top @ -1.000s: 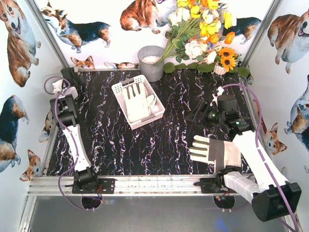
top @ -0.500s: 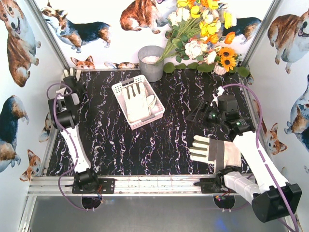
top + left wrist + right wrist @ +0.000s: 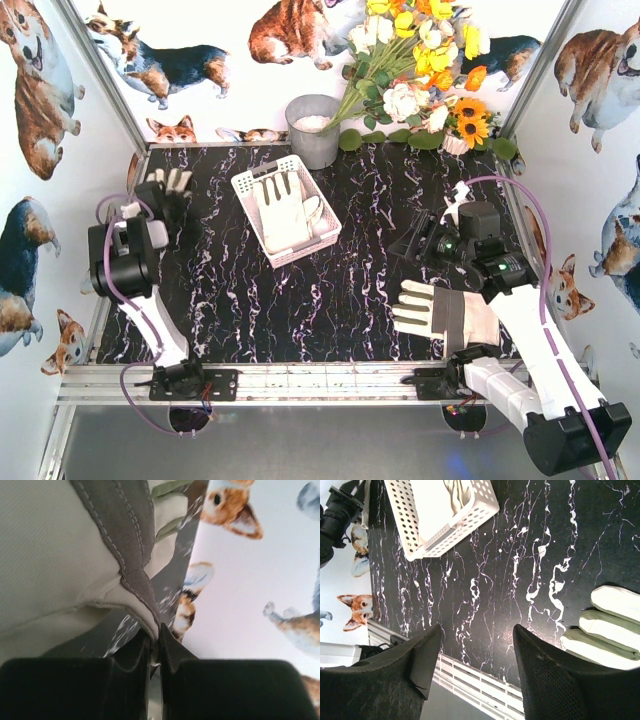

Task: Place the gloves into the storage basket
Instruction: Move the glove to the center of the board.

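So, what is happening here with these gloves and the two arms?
The left pincer is shut on one glove at the far left of the table. A second glove already lies in the storage basket. A third glove lies flat near the right arm's base, and the right pincer hangs open above the table beside it, holding nothing.

You are seeing a round grey metal bucket [image 3: 313,132] standing at the far edge of the black, white-veined marble tabletop [image 3: 300,300], a yellow, white and orange flower bouquet [image 3: 420,60] leaning out of it to the right, corgi-printed white walls [image 3: 230,100] enclosing everything.
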